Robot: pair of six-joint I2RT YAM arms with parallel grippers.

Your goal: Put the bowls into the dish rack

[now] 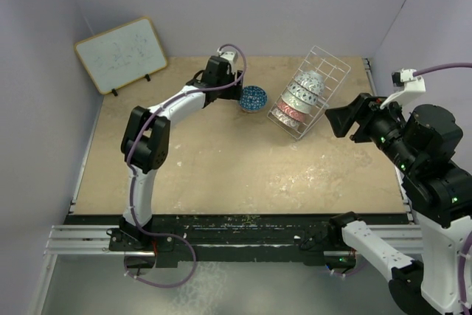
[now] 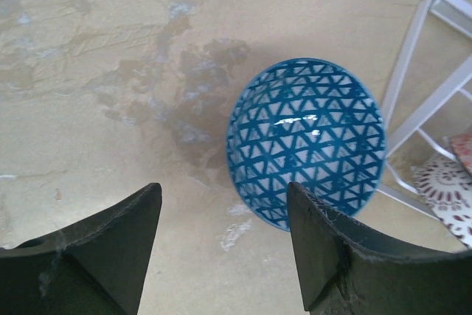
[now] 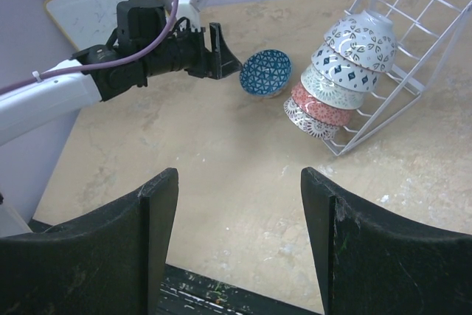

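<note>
A blue triangle-patterned bowl (image 1: 253,99) lies tilted on the table, just left of the white wire dish rack (image 1: 330,68). Several bowls (image 1: 301,98) are stacked on edge inside the rack. My left gripper (image 1: 237,88) is open, right beside the blue bowl's left side. In the left wrist view the bowl (image 2: 306,142) sits ahead of the open fingers (image 2: 225,189), toward the right one. My right gripper (image 1: 333,119) is open and empty, just right of the rack. The right wrist view shows the blue bowl (image 3: 265,71), the rack (image 3: 413,57) and the racked bowls (image 3: 339,71).
A framed whiteboard (image 1: 120,54) leans against the back left wall. The table's back edge (image 1: 387,116) runs close behind the rack. A black rail (image 1: 243,237) lies along the near edge. Purple walls close in the sides and back.
</note>
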